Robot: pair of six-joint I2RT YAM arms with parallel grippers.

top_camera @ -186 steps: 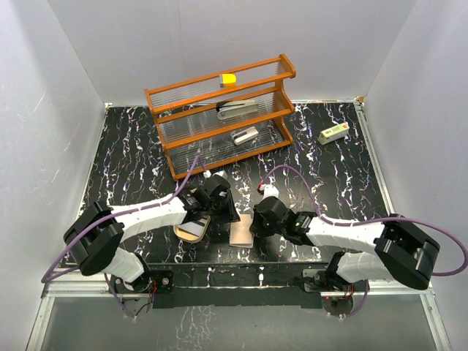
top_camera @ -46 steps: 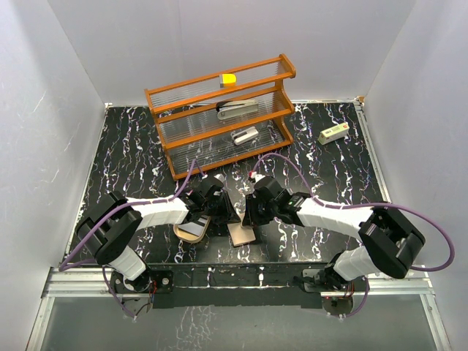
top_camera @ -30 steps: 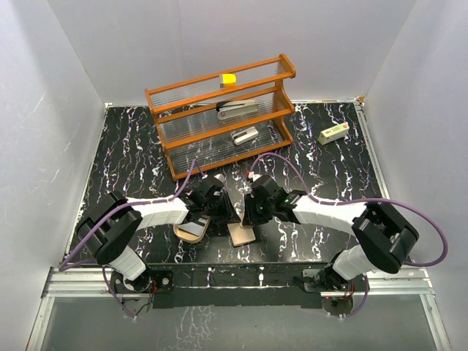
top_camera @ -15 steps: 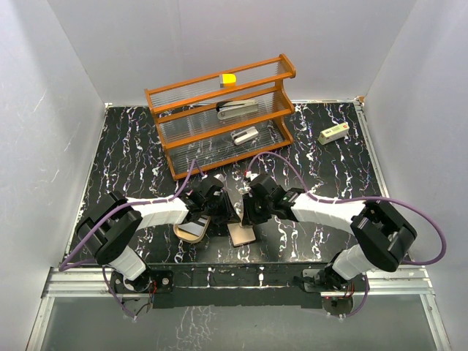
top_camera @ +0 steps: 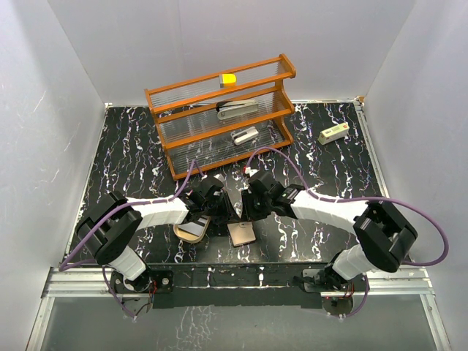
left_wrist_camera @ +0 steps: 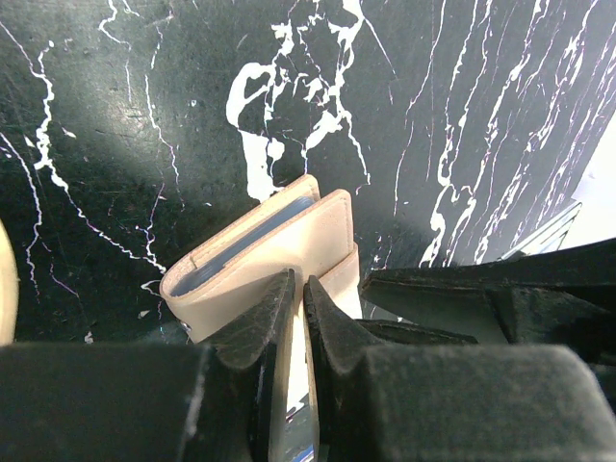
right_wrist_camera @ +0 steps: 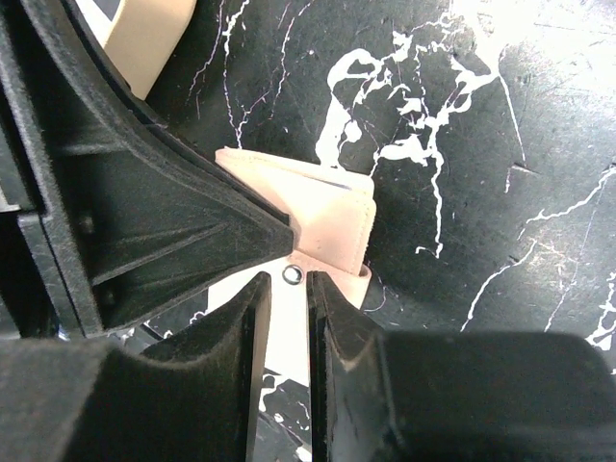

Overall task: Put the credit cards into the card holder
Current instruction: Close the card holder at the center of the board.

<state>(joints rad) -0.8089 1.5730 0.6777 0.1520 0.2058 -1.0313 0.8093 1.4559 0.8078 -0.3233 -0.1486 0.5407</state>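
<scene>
Left end effector — pinching the tan wallet; right end effector — parted just above it, empty.

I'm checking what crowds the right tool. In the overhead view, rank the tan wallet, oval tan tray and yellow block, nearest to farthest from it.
From the right tool:
1. tan wallet, at its tips.
2. oval tan tray, on its left.
3. yellow block, atop the far rack.

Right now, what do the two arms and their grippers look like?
The left arm and right arm match: white tubular links between bulky black joint housings, a purple cable looping along each. The left gripper and right gripper have matte black plastic fingers tapering to narrow tips. No markings visible.
</scene>
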